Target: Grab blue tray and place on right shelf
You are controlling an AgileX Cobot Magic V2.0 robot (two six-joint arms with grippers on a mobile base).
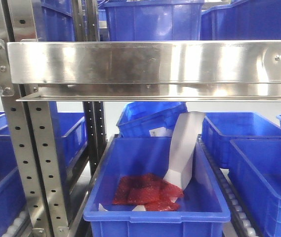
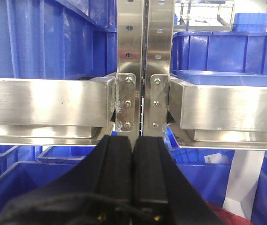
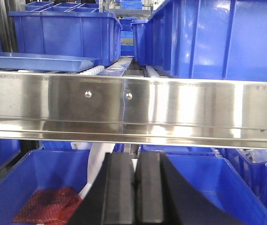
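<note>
The blue tray (image 3: 34,61) is a shallow light-blue tray lying flat on the right shelf just behind its shiny front rail (image 3: 133,105). Its rim also shows in the left wrist view (image 2: 227,77), above the rail (image 2: 227,108). In the front view the rail (image 1: 150,61) spans the frame and the tray is hidden. My left gripper (image 2: 134,140) is shut and empty, in front of the uprights where two racks meet. My right gripper (image 3: 135,157) is shut and empty, just below the rail. Neither touches the tray.
Deep blue bins (image 1: 152,19) stand on the shelf behind the rail. Below, a deep blue bin (image 1: 155,217) holds red bubble-wrap packets (image 1: 147,190) and a white paper strip (image 1: 184,148). Perforated uprights (image 1: 36,163) stand at the left. More bins (image 1: 263,173) sit at the right.
</note>
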